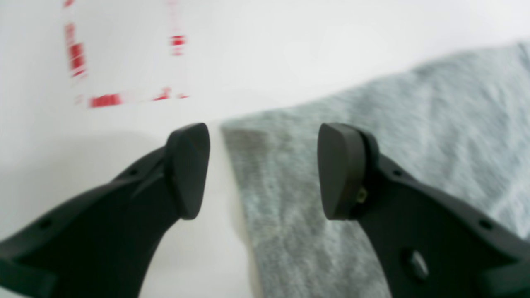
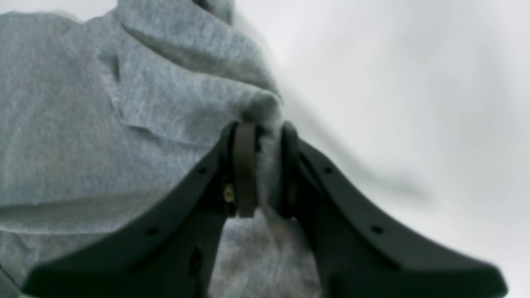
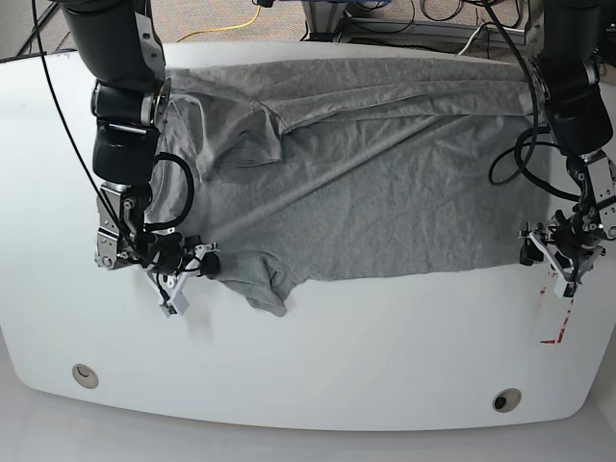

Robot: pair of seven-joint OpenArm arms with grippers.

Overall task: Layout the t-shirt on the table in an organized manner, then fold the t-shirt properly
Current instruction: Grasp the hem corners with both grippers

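Right black two-finger gripper [image 2: 263, 165] pinched shut on a bunched fold of the heather-grey cotton t-shirt [image 3: 356, 183], cloth squeezed between the pads at the garment's sleeve end. Left black two-finger gripper [image 1: 263, 169] spread wide and holding nothing, poised over a corner of the fabric's edge, one pad over bare surface and the other over cloth. Spread across the far half of the glossy white rounded table [image 3: 318, 356], mostly flat but creased, with one sleeve rumpled and doubled under near the front edge. Broken red tape outline [image 1: 103, 99] just beyond the open jaws, well clear of the cloth. Likely risks from here: pulling with only one side held, dragging the whole shirt sideways and deepening the diagonal wrinkles; closing the open jaws astride the corner and catching too little fabric, so slipping off under tension; lifting the pinched wad and keeping the sleeve twisted rather than smoothed.
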